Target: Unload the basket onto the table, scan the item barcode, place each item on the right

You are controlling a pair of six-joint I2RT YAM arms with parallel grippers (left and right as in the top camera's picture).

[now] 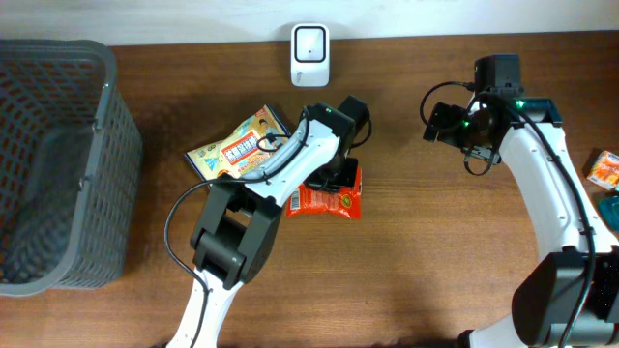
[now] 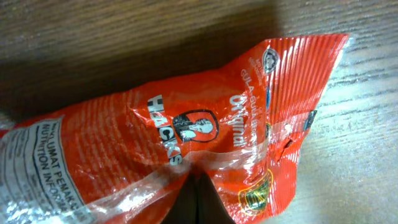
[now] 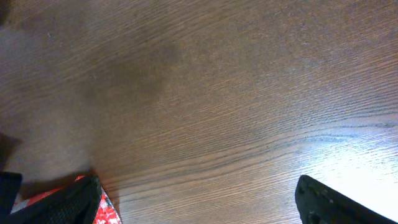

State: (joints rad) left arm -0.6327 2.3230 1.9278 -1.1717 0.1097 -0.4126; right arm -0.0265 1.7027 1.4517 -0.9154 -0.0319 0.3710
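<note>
Pressed together, the left fingers pinch the crinkled film on the face of the red packet, and the plastic puckers where they meet. The right fingers are spread wide with nothing but bare wood between them. Seen from overhead, the table is the largest thing, and it has a broad bare strip along its near side and another open stretch in the middle between the two arms. The grey basket fills the left edge, its wall close to the left arm. The right arm runs up the right side to the far part of the table. At the right edge an orange box lies just beside it, cut off by the frame. A yellow packet lies flat left of centre, partly under the left arm's cable. The red packet sits near the middle of the table, directly under the left wrist, with its printed face up. Whether it rests on the wood or is raised off it I cannot tell. The white scanner stands at the far edge, beyond the left wrist and apart from the packet. The right fingers hang to the right of the packet, apart from it. In the right wrist view only a red corner shows beside one finger.
</note>
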